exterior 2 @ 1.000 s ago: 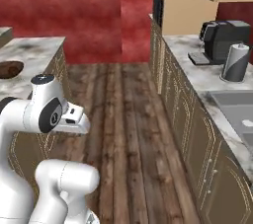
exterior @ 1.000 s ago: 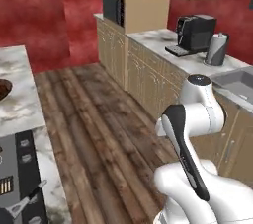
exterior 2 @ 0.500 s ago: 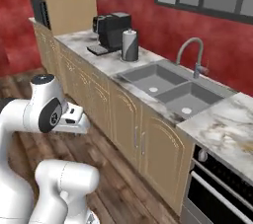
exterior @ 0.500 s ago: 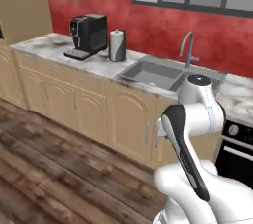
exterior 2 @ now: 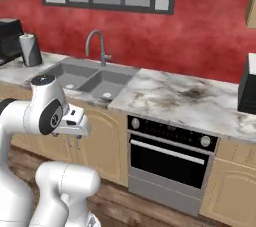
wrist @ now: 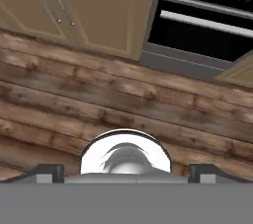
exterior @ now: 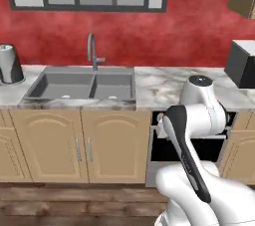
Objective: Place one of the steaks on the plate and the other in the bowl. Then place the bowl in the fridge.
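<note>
Sink (exterior 2: 92,80) left of oven (exterior 2: 170,158) (marble counter (exterior 2: 175,98) above).

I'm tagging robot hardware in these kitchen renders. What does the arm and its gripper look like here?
The arm is glossy white with rounded, bulbous links, a dark band along one link and grey caps on the joints. The gripper has two small dark finger tips. No cables are visible.

No text, label, brand, number or sign can be read anywhere in these views. The oven (exterior 2: 172,153) front shows knobs but no legible markings, and the dark appliance (exterior: 243,63) on the counter (exterior 2: 175,98) carries nothing readable.
</note>
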